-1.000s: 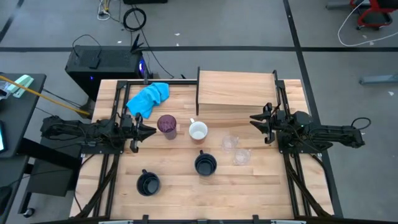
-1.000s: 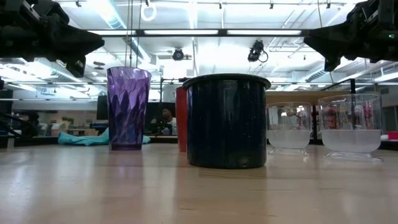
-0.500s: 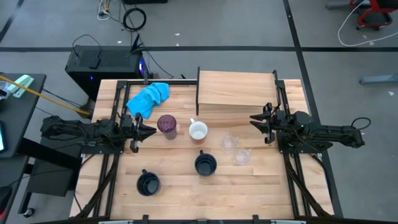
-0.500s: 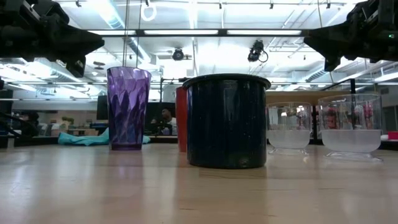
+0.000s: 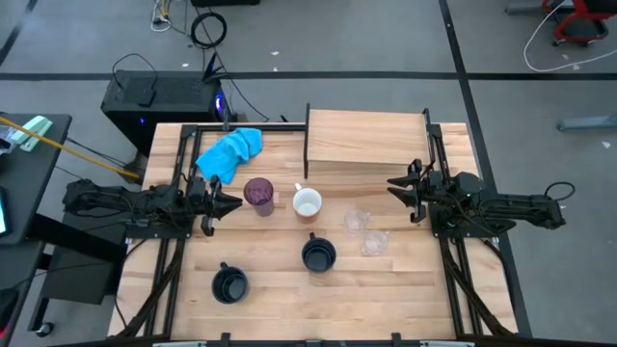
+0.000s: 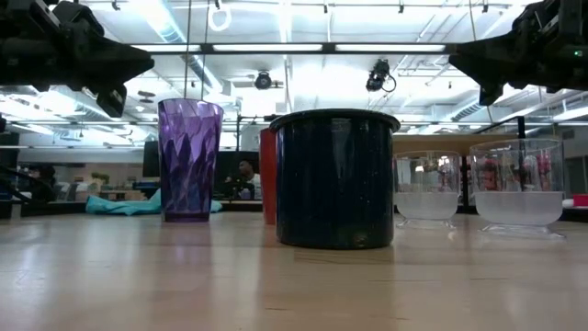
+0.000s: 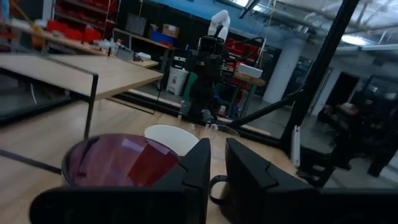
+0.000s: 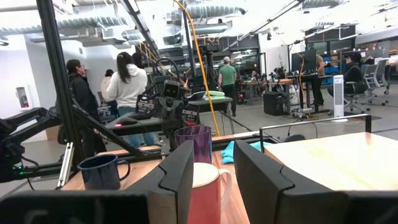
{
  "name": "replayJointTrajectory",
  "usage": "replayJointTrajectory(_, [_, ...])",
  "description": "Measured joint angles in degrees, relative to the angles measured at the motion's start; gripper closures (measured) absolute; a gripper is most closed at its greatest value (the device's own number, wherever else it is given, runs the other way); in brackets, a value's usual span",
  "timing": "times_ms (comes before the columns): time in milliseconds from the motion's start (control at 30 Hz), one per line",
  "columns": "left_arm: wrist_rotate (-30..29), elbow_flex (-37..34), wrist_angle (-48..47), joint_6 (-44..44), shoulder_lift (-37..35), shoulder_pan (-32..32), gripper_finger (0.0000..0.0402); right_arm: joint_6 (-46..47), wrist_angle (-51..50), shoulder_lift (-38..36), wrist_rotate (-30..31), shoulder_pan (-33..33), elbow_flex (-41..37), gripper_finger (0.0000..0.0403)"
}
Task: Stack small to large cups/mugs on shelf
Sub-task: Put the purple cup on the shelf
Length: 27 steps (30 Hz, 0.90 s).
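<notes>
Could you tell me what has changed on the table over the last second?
Nothing visibly changed. The left gripper still hovers beside the purple tumbler, the right gripper waits near the shelf, and every cup stands where it was.

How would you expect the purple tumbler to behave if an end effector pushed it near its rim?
The purple tumbler stands tall on a narrower base, so it would probably tip rather than slide. Its translucent walls suggest light plastic. The faceted sides may give some grip.

Both arms are built in matte black, all chunky jointed segments. Each is tipped with a left gripper (image 5: 234, 202) or right gripper (image 5: 392, 187) made of blocky dark fingers.
</notes>
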Motion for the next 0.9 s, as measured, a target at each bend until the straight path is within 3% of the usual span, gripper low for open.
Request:
replayJointTrajectory(200, [-0.02, 0.0, 0.68, 3.75, 0.02, 0.0, 0.0351, 0.0, -0.01, 0.0, -0.01, 0.0, -0.01, 0.0281])
replayJointTrajectory(400, [2.14, 0.07, 0.93, 0.11, 0.02, 0.0, 0.0347, 0.01, -0.01, -0.01, 0.01, -0.01, -0.02, 0.0281])
replayJointTrajectory(500, [4.0, 1.72, -4.91, 0.69, 0.13, 0.0, 0.035, -0.01, -0.03, -0.01, 0.01, -0.01, 0.0, 0.0281])
replayJointTrajectory(700, [1.08, 6.91, -17.22, 2.1, 0.46, 0.09, 0.0358, 0.01, -0.03, -0.01, 0.0, -0.01, -0.02, 0.0281])
replayJointTrajectory(900, [0.2, 9.4, -23.22, 2.67, 0.39, 0.07, 0.0356, 0.01, -0.02, -0.01, 0.01, 0.0, -0.01, 0.0281])
